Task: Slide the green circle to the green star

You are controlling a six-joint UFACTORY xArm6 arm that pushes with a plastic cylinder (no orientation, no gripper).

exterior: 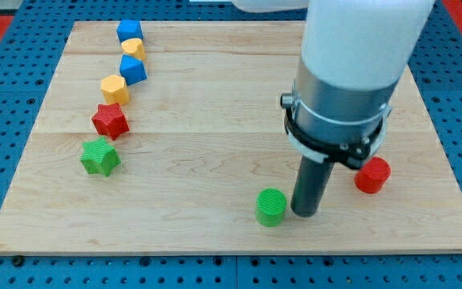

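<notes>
Wooden board (pixel 215 144) | green circle (pixel 271 207) close to my tip (pixel 304 213), on its view-left

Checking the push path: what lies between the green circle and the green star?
Nothing: in the camera view, only bare board separates the green circle from the green star. My tip sits right of the circle.

— Where's the arm (pixel 359 48) sitting?

— It comes down from the view's top, right of centre: a wide white casing, then a grey collar (pixel 339 100) ringed by a black clamp.

— And the rod (pixel 311 186)?

— Dark, straight and upright, dropping out of the collar.

— Where does my tip (pixel 305 213) end up?

— Low in the view, its very end down on the bench (pixel 215 160), towards the view's bottom and slightly right of the middle.
</notes>
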